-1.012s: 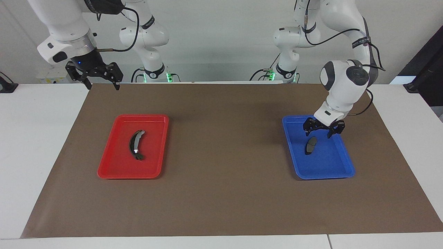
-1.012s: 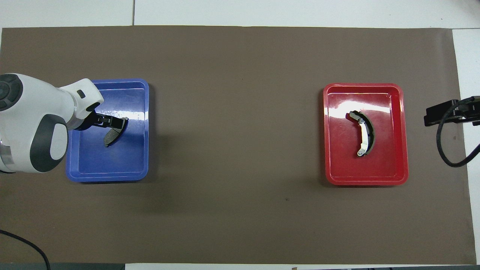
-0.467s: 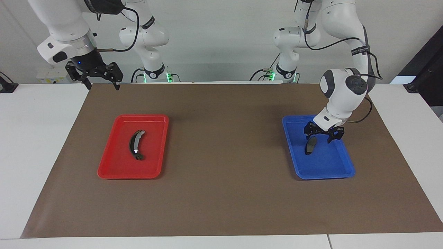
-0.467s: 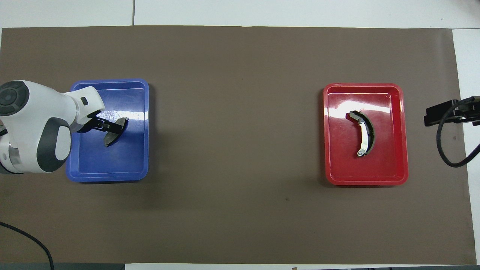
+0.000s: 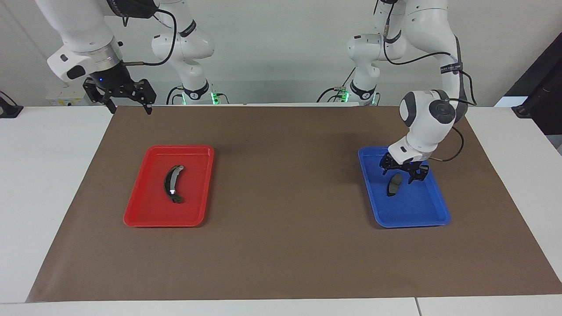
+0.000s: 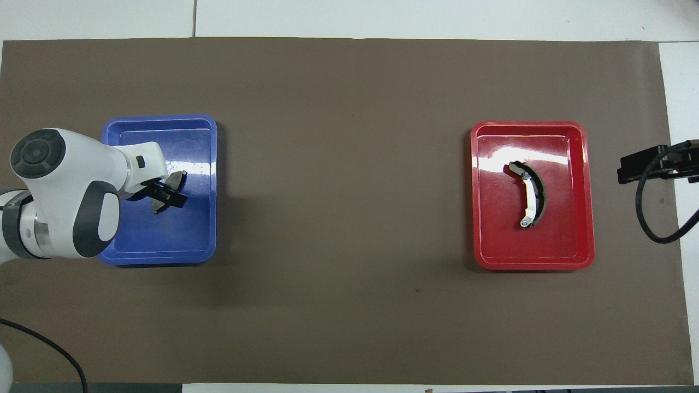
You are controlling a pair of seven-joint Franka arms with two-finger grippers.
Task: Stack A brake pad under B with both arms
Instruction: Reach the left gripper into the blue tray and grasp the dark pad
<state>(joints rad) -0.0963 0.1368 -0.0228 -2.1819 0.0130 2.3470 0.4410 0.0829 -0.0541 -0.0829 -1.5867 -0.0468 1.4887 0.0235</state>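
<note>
At the right of the facing view, the left pincer (image 5: 400,174) hangs spread just over the brake pad (image 5: 394,184) lying in the blue tray (image 5: 439,215), its fingers straddling the pad's upper end, apparently to pinch it. The brake shoe (image 5: 172,184) lies in the red tray (image 5: 140,215) at left. The right pincer (image 5: 128,108), spread, waits at upper left.

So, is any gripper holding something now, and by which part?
Nothing is held. The left gripper is open, low over the brake pad lying in the blue tray. The right gripper is open and empty; that arm waits.
</note>
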